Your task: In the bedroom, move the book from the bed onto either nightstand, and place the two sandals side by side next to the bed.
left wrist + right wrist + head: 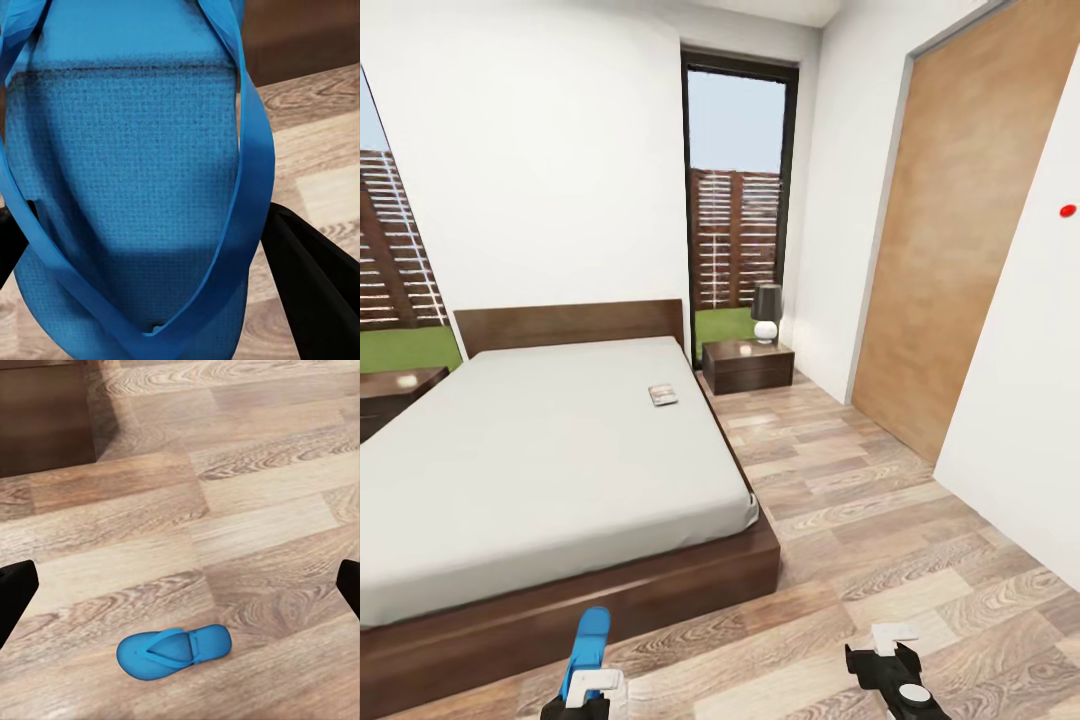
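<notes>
So the left gripper (pixel 582 690) is pinching one flat bright blue flip-flop sandal (pixel 586 645), holding it low over the brown wood-plank floor (pixel 880 520) just off the foot of the big low bed with the dark brown frame and pale grey mattress (pixel 540 470). In the left wrist view the sole and straps sit right between the dark fingers (pixel 311 292).

The right gripper (pixel 888 668) is spread wide and carrying nothing. Its wrist camera looks down at the second blue sandal (pixel 173 650) lying flat on the planks, sole down, near a dark wooden corner that I'd guess is the bed frame.

The small thin paperback book with the pale cover (pixel 663 395) sits on the mattress near the bed's far right edge, not far from the small dark-brown wooden nightstand (pixel 748 366) with the grey lamp (pixel 766 311) on it.

My read: it's the sandal step, book not yet touched. Next move would be lowering the held sandal beside the one on the floor, lined up parallel, close to the bed, then letting go.
</notes>
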